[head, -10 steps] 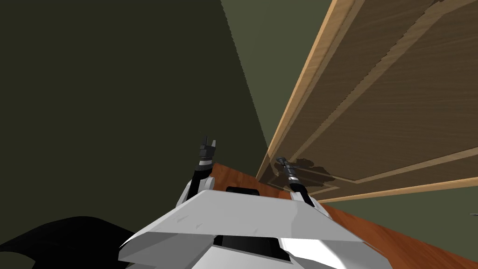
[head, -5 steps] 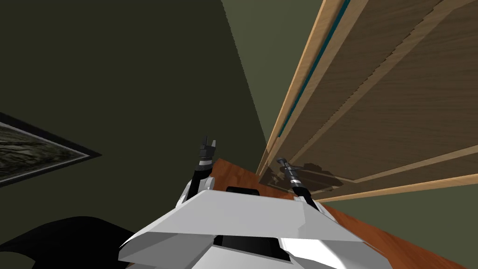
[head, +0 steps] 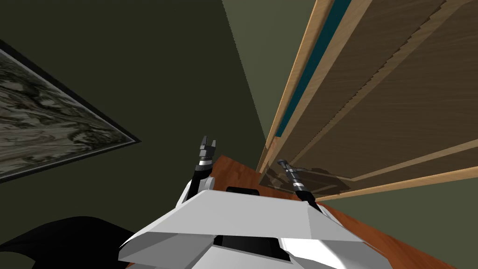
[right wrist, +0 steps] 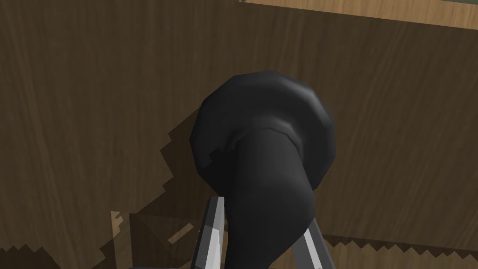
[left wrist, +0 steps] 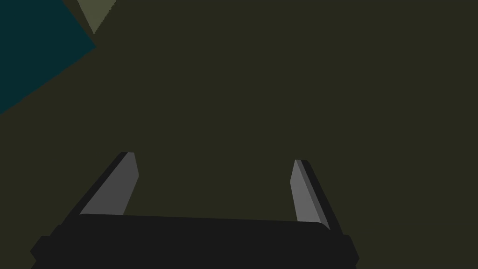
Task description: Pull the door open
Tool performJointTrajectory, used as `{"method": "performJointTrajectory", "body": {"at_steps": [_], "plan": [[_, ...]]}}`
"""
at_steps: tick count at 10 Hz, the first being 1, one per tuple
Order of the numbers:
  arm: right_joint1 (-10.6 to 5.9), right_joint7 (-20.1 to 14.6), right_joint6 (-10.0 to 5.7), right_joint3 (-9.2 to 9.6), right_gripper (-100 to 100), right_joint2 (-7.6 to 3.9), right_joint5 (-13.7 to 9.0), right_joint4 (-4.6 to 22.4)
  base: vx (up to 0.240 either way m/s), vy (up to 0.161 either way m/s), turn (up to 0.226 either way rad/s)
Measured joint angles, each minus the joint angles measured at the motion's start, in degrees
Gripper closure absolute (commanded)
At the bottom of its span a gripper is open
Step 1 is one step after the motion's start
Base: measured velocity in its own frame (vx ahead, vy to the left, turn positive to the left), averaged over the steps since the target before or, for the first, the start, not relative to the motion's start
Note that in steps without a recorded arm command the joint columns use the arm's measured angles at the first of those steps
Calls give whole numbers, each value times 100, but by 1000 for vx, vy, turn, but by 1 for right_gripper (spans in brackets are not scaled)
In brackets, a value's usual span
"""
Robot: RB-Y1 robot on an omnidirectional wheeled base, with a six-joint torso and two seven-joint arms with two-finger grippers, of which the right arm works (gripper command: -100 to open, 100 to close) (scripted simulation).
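Since a second ago the door (head: 397, 93) has swung further off its door frame (head: 295, 79), and the teal gap (head: 305, 79) along the door's free edge has grown from nothing into a clear strip. My own view has shifted back too, bringing a framed picture (head: 51, 126) onto the dark olive wall at my left.

The right gripper (head: 281, 162) is clenched on the black door handle (right wrist: 266, 140): its two light fingers (right wrist: 212, 229) press either side of the handle's thick neck, just short of the round base that sits against the brown wood-grain panel. That handle sits low on the door, near its free edge and the pale door frame.

The left gripper (head: 208, 141) hangs apart from the door, in front of the dark olive wall, with its fingers (left wrist: 119, 187) spread wide and nothing between them.

Open floor lies between the two arms. A black area (head: 60, 238) sits low at my left.
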Motion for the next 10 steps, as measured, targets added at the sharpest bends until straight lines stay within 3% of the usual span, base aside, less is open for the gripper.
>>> {"method": "performJointTrajectory", "body": {"at_steps": [4,7,9,10], "plan": [[212,-194,-332,118,100,-167,51,13,-202,-56,141],[372,-376,-684,214,100,-330,93,128,-185,-54,111],[456,-424,-797,249,100,-357,105,160,-212,-73,214],[459,-460,-939,262,100,-394,114,247,-224,-45,174]]}}
